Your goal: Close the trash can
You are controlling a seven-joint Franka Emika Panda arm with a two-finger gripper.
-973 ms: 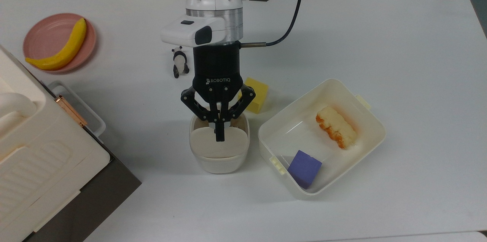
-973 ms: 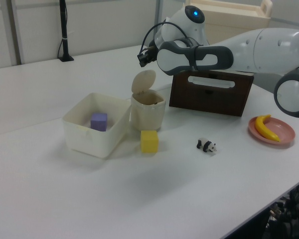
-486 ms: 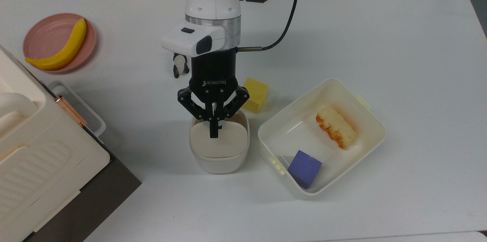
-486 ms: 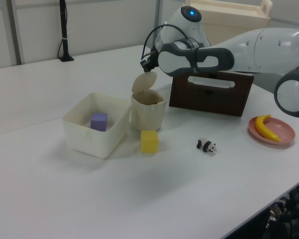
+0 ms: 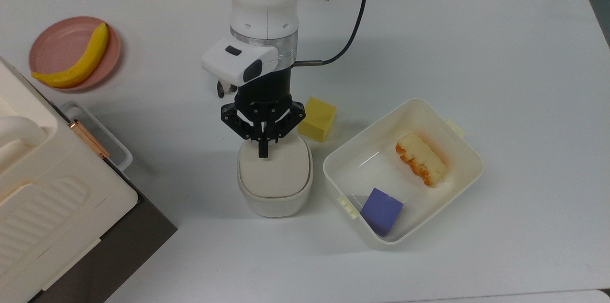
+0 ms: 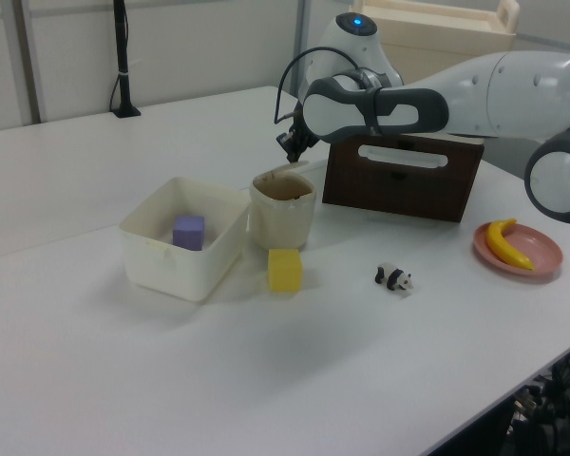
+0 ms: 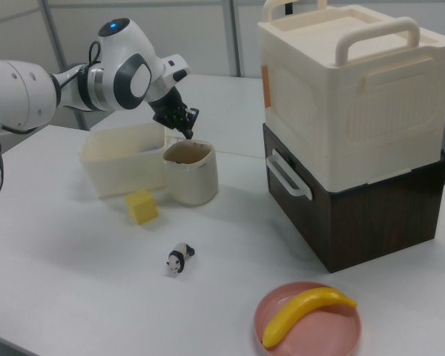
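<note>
Trash can (image 5: 275, 176): 1, sitting on counter (image 5: 476, 45) between appliance (image 5: 43, 198) and tub (image 5: 402, 169). Gripper (image 5: 262, 153), jaws closed and empty, is pressing lid (image 5: 274, 169), which has dropped from upright to nearly flat; closing is almost finished. Blocks: 2. Banana (image 5: 76, 62): 1.

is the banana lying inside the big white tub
No, the banana lies on the pink plate; the tub holds a purple block and a bread piece.
</note>
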